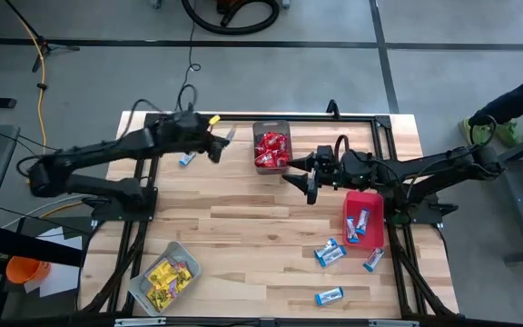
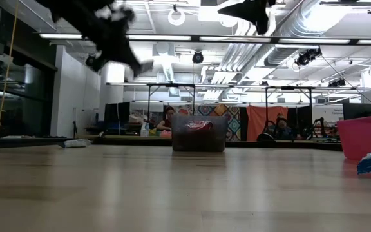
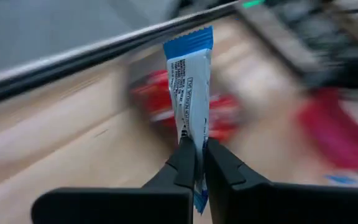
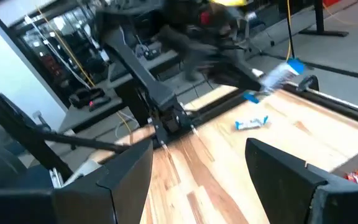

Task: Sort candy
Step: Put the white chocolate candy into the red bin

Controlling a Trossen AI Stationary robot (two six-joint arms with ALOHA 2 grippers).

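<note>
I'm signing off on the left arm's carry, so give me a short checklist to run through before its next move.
1. Left gripper shut on the blue-and-white candy: ok.
2. Candy lifted clear of the wooden table: ok.
3. Red bin already holds blue-and-white packets, so it suits this one: ok.
4. Right gripper, open and holding nothing, hovers between the left gripper and that bin: not ok.
5. Grip secure for travel: cannot tell.

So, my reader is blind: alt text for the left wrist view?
The left pincer is shut on a blue-and-white candy packet, held upright above the wooden table. Blurred red shapes lie behind it.
</note>
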